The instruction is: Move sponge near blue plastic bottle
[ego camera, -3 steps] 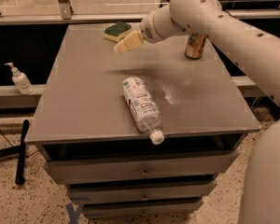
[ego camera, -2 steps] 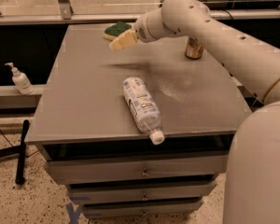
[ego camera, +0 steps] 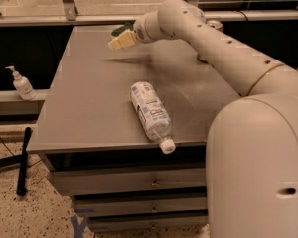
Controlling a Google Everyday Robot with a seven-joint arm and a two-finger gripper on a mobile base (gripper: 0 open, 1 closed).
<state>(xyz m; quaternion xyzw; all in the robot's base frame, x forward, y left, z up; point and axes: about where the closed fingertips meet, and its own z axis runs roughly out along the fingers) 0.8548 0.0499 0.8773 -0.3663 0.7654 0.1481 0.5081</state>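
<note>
The sponge point(ego camera: 122, 29), with its dark green top, lies at the far edge of the grey table point(ego camera: 89, 93) and is partly hidden behind my gripper. My gripper point(ego camera: 120, 41) hovers just in front of and over it, at the end of the pale arm reaching in from the right. Whether it touches the sponge cannot be told. The blue plastic bottle point(ego camera: 150, 114) lies on its side near the table's front edge, cap toward the front right, well apart from the sponge.
A gold-brown can point(ego camera: 214, 25) at the back right is mostly hidden by my arm. A small white pump bottle point(ego camera: 21, 85) stands on a ledge to the left. Drawers sit below the tabletop. A black pole point(ego camera: 22, 162) leans on the floor at the left.
My gripper has moved a little to the left along the table's far edge. The arm now covers most of the can. Sponge and bottle have not moved.
</note>
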